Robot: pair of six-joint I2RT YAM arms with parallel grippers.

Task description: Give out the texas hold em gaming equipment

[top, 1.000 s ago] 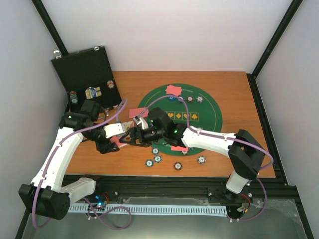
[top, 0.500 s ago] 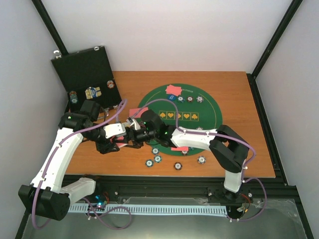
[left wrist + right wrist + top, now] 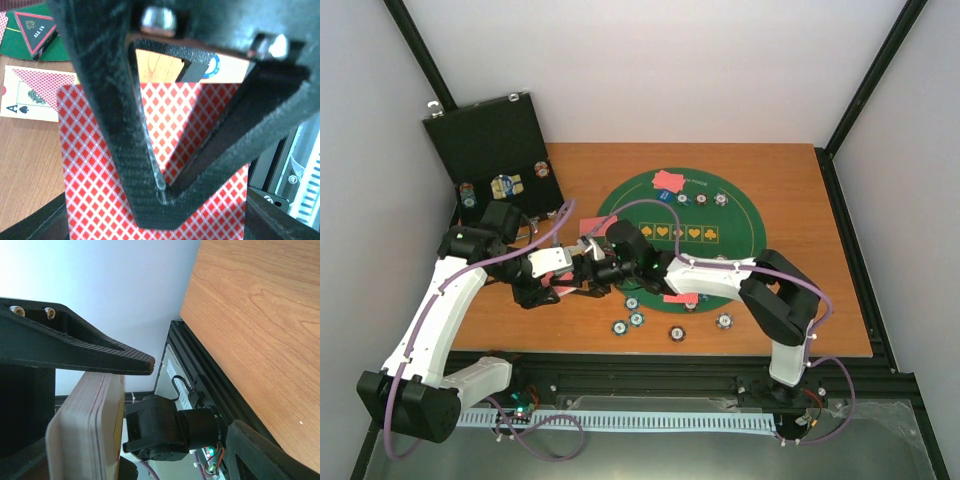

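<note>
1. Your left gripper [image 3: 162, 197] has its jaws closed on the red-backed deck [image 3: 200, 125], over the table [image 3: 800, 200] just left of the mat [image 3: 745, 225].
2. Your right gripper [image 3: 192, 396] has its jaws wide, with that deck edge-on just beneath the upper finger.
3. Four chips [image 3: 676, 333] lie on bare table near the front edge.
4. One triangle marker [image 3: 35, 31] sits on the mat, and one ace [image 3: 22, 97] lies face up beside it.

We see a lab test cell: plain white panels [image 3: 670, 70] and black frame posts [image 3: 875, 75] enclose the wooden table [image 3: 800, 200].
</note>
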